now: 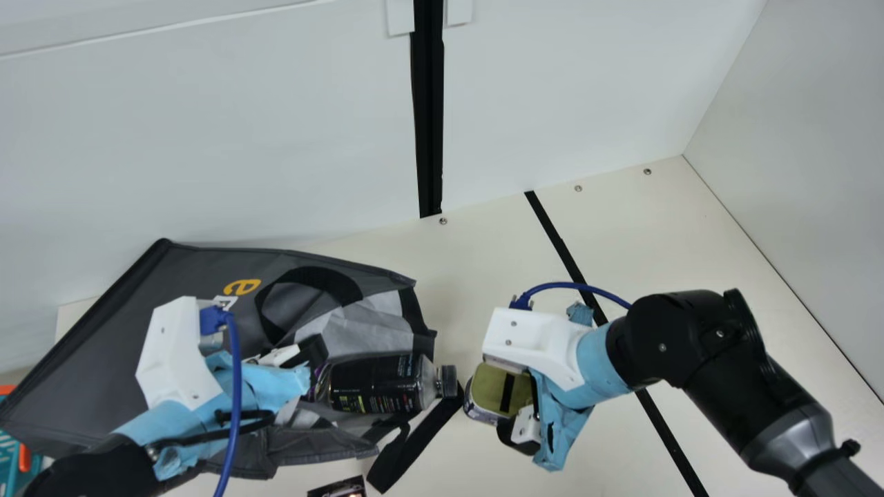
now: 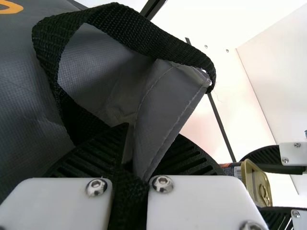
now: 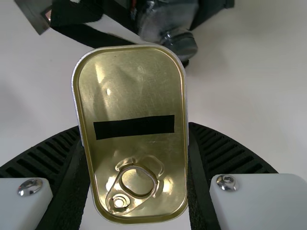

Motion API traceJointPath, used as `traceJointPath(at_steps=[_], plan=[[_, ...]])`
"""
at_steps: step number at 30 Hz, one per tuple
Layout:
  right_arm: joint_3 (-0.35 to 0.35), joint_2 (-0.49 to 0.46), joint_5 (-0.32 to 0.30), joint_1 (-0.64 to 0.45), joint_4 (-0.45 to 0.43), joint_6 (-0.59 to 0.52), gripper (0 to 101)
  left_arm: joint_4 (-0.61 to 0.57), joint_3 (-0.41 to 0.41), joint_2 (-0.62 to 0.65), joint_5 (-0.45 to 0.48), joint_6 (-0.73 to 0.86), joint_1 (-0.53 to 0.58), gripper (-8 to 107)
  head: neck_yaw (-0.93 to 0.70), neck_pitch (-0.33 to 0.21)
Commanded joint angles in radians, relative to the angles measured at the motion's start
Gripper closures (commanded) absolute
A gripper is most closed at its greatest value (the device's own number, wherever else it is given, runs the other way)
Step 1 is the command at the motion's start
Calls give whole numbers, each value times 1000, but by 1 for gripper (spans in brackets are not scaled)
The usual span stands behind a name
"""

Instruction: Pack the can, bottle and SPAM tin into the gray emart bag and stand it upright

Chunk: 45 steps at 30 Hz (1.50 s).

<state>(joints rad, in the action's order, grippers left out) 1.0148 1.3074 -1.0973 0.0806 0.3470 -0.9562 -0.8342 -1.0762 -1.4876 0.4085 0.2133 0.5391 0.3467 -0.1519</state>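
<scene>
- The left gripper (image 2: 152,132) is clenched on the mouth edge of the big dark-gray fabric emart bag (image 1: 90,373), with a fold of lining and some black webbing pinched between its ribbed fingers.
- The right gripper (image 3: 135,127) grasps the rounded, gold-lidded SPAM tin (image 1: 498,390) by its sides, just beyond the open mouth, its ring-pull lid facing that wrist's camera.
- The dark-labelled clear plastic bottle (image 1: 376,384) lies on its side in the mouth, its grey cap poking out towards the tin.
- Packing the tin looks like the step in hand, and the likeliest trouble is the bottle: pushed straight in, the tin could strike the cap and jam, or roll the bottle askew.
- The loose black strap handle (image 1: 418,442) trails from the lower edge of the mouth, near the tin's likely path; it could snag on the tin or the right fingers and be dragged inside.
- If the left grip slips, the soft mouth may sag and shut out the tin (limp cloth rarely forgives).
- Standing the bag up too soon could tip the bottle out, since its neck already overhangs the edge; it probably wants pushing deeper first.
</scene>
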Motion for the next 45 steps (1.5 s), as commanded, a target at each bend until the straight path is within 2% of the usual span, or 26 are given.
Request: traceJointPath(at_steps=[1,8,22,35,45], plan=[[-4,1,12,9,7,-1,101,0,0,0,0,0,0,107,2,-23],[-23,7,66,29,79,-15,101,0,0,0,0,0,0,107,2,-23],[-41,36,163,71,258,-113,101,0,0,0,0,0,0,107,2,-23],[11,124,225,113,396,-169,101,0,0,0,0,0,0,107,2,-23],[66,221,280,149,465,-185,101,-1,0,0,0,0,0,107,2,-23]])
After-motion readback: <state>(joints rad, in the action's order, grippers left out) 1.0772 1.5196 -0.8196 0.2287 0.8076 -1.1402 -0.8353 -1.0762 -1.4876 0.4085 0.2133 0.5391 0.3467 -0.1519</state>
